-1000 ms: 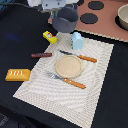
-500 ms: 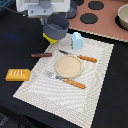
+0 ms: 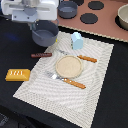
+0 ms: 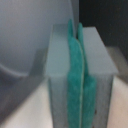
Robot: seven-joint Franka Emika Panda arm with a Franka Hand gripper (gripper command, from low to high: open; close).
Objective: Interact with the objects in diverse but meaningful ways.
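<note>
A dark grey two-handled pot (image 3: 45,33) hangs at the back left of the exterior view, over the far left corner of the striped placemat (image 3: 95,92). My gripper (image 3: 36,25) is shut on the pot's left rim. In the wrist view the teal pads (image 4: 75,70) press together beside the pot's grey curved wall (image 4: 25,40). A small pale blue carton (image 3: 77,40) stands upright on the mat to the pot's right. An orange ridged bread loaf (image 3: 17,75) lies on the dark table left of the mat.
A round tan plate (image 3: 69,66) sits mid-mat, with a wooden-handled knife (image 3: 86,58) behind it and a fork (image 3: 67,80) in front. A dark red utensil (image 3: 41,55) lies at the mat's left edge. At the back are a second pot (image 3: 67,9), stove burners (image 3: 89,18) and a bowl (image 3: 122,17).
The gripper has carried the pot from the back toward the exterior view's left and nearer the front, and it now covers the spot beside the mat's corner.
</note>
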